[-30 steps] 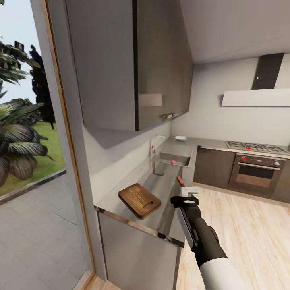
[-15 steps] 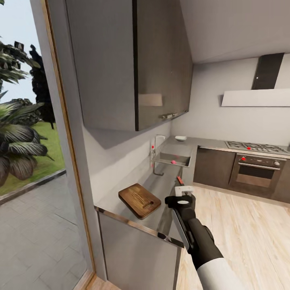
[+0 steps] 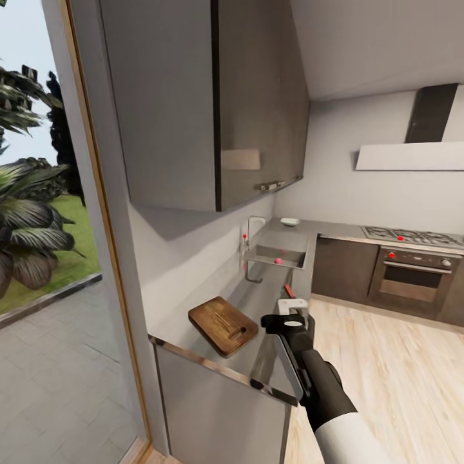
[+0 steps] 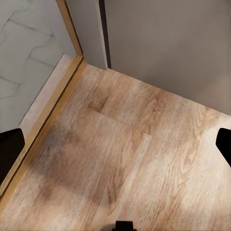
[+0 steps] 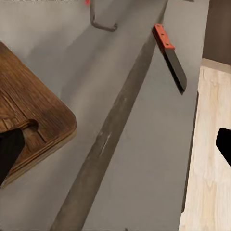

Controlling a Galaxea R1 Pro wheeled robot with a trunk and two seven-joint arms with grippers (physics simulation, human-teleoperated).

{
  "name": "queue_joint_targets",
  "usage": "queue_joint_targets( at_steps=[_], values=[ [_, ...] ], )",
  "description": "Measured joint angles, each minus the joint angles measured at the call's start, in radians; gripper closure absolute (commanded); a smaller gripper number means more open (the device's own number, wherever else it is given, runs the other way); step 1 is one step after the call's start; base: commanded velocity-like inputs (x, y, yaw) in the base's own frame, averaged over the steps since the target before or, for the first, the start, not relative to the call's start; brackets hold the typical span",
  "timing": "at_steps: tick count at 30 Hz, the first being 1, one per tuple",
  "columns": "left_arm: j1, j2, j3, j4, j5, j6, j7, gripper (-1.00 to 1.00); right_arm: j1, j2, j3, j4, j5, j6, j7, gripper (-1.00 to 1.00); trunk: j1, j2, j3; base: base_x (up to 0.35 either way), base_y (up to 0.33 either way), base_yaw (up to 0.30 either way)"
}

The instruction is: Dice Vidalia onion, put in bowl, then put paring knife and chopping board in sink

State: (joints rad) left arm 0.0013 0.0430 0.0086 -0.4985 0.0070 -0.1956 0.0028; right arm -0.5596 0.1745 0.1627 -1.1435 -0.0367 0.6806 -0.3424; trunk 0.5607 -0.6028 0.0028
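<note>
since a second ago right gripper [image 3: 291, 308], jaws spread and empty, has slid toward chopping board [image 3: 223, 325]; approach paring knife [image 5: 170, 56] beyond board squarely.

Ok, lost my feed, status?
Right gripper open over counter, empty. Left gripper open above floor. Onion in sink. Knife, board untouched.

Head view along countertop [image 3: 258, 303]; right wrist close above it.

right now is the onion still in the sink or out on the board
In the sink: the Vidalia onion shows as a small pinkish lump in the sink basin. The chopping board lies bare on the countertop.
</note>
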Motion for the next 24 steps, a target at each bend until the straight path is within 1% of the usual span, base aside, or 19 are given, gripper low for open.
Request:
queue_joint_targets(
  at_steps=[7, 20, 24],
  values=[
    [0.000, 0.000, -0.001, 0.000, 0.000, -0.001, 0.000, -1.00, 0.000, 0.000, 0.000, 0.003, -0.006, 0.000, 0.012, -1.00, 0.000, 0.000, 0.000, 0.122, 0.051, 0.000],
    [0.000, -0.001, -0.001, 0.000, 0.000, -0.001, 0.000, -1.00, 0.000, 0.000, 0.004, 0.035, -0.006, -0.001, 0.041, -1.00, 0.000, 0.000, 0.000, 0.009, 0.004, 0.000],
    [0.000, -0.001, -0.001, 0.000, 0.000, -0.001, 0.000, -1.00, 0.000, 0.000, 0.015, 0.045, -0.006, -0.003, 0.053, -1.00, 0.000, 0.000, 0.000, 0.000, 0.000, 0.000]
  ],
)
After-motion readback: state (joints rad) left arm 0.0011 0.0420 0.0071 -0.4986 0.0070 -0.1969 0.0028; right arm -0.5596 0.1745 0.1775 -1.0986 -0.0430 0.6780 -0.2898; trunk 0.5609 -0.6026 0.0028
